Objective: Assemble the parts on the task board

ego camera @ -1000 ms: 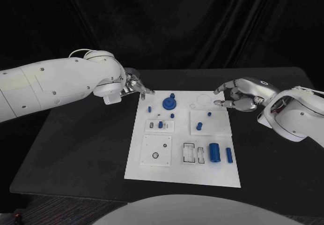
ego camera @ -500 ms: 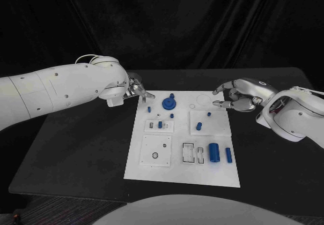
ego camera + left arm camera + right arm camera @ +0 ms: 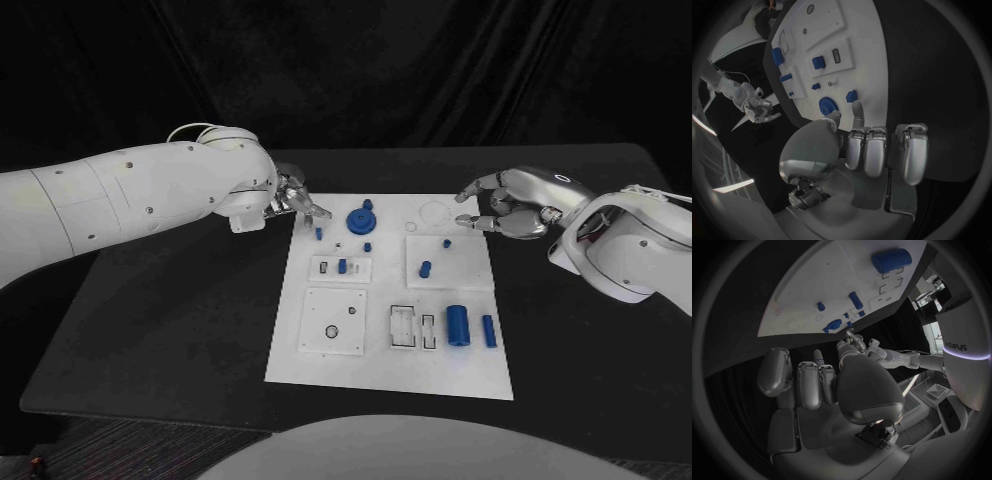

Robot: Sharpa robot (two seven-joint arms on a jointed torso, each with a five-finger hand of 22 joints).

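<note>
The white task board point(image 3: 329, 365) lies in the middle of the black table. Blue parts sit on it: a round piece point(image 3: 361, 217) near the far edge, small pegs point(image 3: 319, 233) beside it, and a large cylinder point(image 3: 457, 323) with a slimmer one point(image 3: 489, 330) at the near right. My left hand point(image 3: 297, 200) hovers at the board's far-left corner, fingers partly curled, holding nothing; its fingertips point(image 3: 856, 109) point at the round piece point(image 3: 827, 105). My right hand point(image 3: 505, 210) hangs at the far-right edge, fingers curved and apart, empty. The right wrist view shows its fingers point(image 3: 811, 377) short of the board point(image 3: 836, 285).
Empty white sockets and square plates point(image 3: 335, 322) cover the board's near half. Bare black tabletop point(image 3: 159, 330) surrounds the board on both sides. A dark curtain closes off the back.
My left arm has swung in, and its hand has dropped slightly toward the board's far-left corner. The right hand and the parts have stayed in place.
</note>
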